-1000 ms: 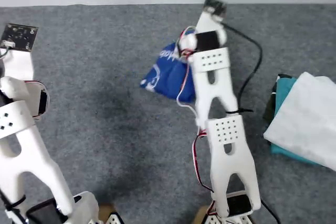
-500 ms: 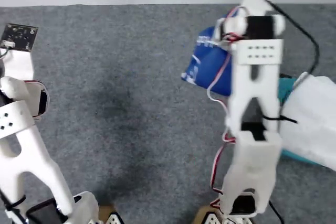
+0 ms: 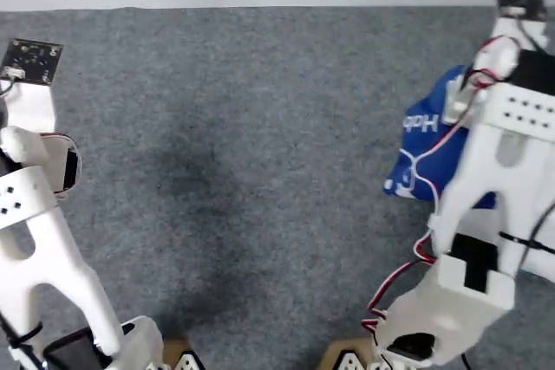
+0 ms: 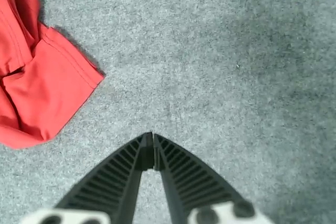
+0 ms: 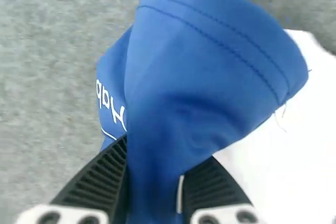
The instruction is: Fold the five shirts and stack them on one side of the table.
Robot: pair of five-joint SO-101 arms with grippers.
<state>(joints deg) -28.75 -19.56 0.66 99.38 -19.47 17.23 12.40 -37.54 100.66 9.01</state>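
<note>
Right gripper (image 5: 157,153) grasps a bunched blue shirt (image 5: 210,72). Its fingers (image 5: 97,182) are clamped on the cloth from both sides. The shirt has white print and hangs from the fingers in a loose wad. In the high view it sits at the right side of the grey table (image 3: 217,127), toward the far edge, right against the right arm (image 3: 486,197) and partly covered by it. The right wrist view shows a white shirt (image 5: 294,145) lying under the blue one. Cannot tell whether the two touch.

Left gripper (image 4: 150,153) has its fingers pressed together with nothing between them, over bare table. A crumpled red shirt (image 4: 37,77) lies on the table near the fingertips but apart from them. The left arm (image 3: 35,240) is at the left edge of the high view, well apart from the right arm and the blue shirt.
</note>
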